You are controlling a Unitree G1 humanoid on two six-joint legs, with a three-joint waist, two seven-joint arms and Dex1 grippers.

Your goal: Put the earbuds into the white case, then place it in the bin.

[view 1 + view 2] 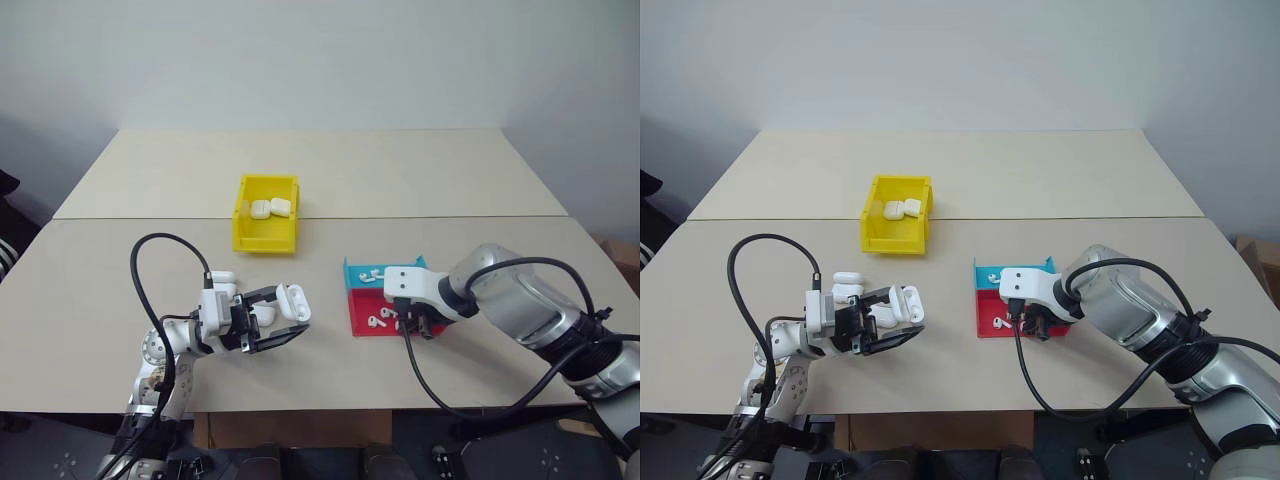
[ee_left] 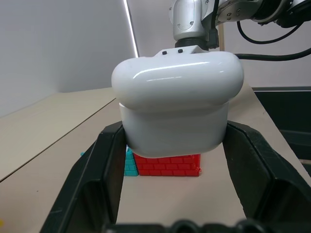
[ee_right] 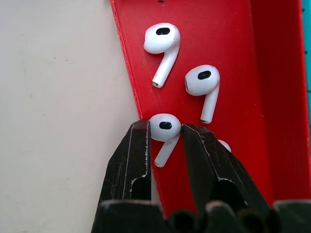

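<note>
My left gripper [image 1: 272,318] is shut on a glossy white case [image 1: 292,300], held above the table near its front edge; the left wrist view has the case [image 2: 177,102] sitting between the two black fingers, lid open. Over the red tray [image 1: 362,326] my right gripper [image 1: 414,326] points down. Seen through the right wrist camera, that gripper [image 3: 164,122] has its fingertips pressed against both sides of one earbud [image 3: 165,151] lying by the red tray's [image 3: 233,48] edge. Two more earbuds [image 3: 162,41] [image 3: 202,80] lie further in. The yellow bin [image 1: 264,241] stands behind the left gripper.
Two white cases [image 1: 270,208] lie inside the bin. More cases [image 1: 222,278] rest on the table by my left hand. A blue tray [image 1: 356,271] with earbuds [image 1: 368,274] adjoins the red one on its far side. A seam [image 1: 450,217] crosses the tabletop behind the trays.
</note>
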